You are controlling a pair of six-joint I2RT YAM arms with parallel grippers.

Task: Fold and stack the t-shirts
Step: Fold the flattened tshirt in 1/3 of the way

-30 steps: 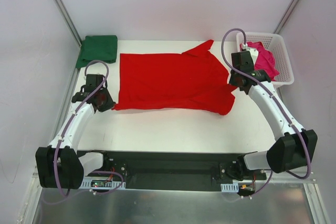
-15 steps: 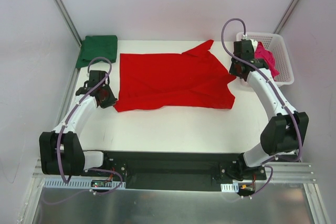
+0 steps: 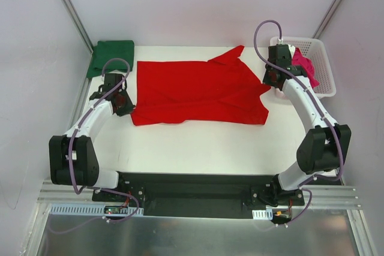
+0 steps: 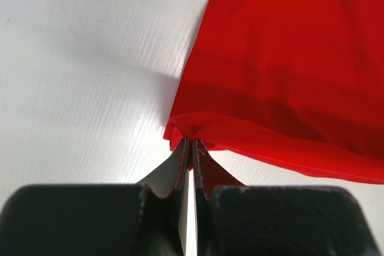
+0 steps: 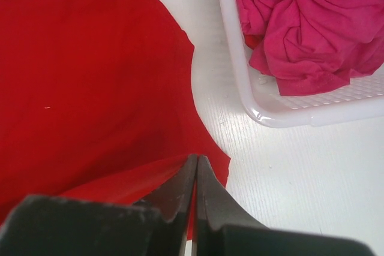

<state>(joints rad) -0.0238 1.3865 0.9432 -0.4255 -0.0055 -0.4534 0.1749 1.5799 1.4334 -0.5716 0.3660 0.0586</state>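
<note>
The red t-shirt [image 3: 198,91] lies spread across the middle of the table. My left gripper [image 3: 125,107] is shut on its near-left corner [image 4: 191,130], which bunches at the fingertips. My right gripper [image 3: 268,82] is shut on the red shirt's right edge [image 5: 150,178], just left of the basket. The dark green t-shirt [image 3: 111,57] lies folded at the far left corner. The magenta-pink t-shirt [image 3: 303,67] sits crumpled in the basket and shows in the right wrist view [image 5: 306,22].
The white lattice basket [image 3: 322,58] stands at the far right, its rim [image 5: 240,70] close to my right gripper. Bare white table lies in front of the red shirt. Grey walls close in the table on the left, right and back.
The left gripper moved up along the shirt's left edge. The right gripper carried the shirt's right edge slightly toward the back, then held. The shirt's near-right corner now lies flatter.
</note>
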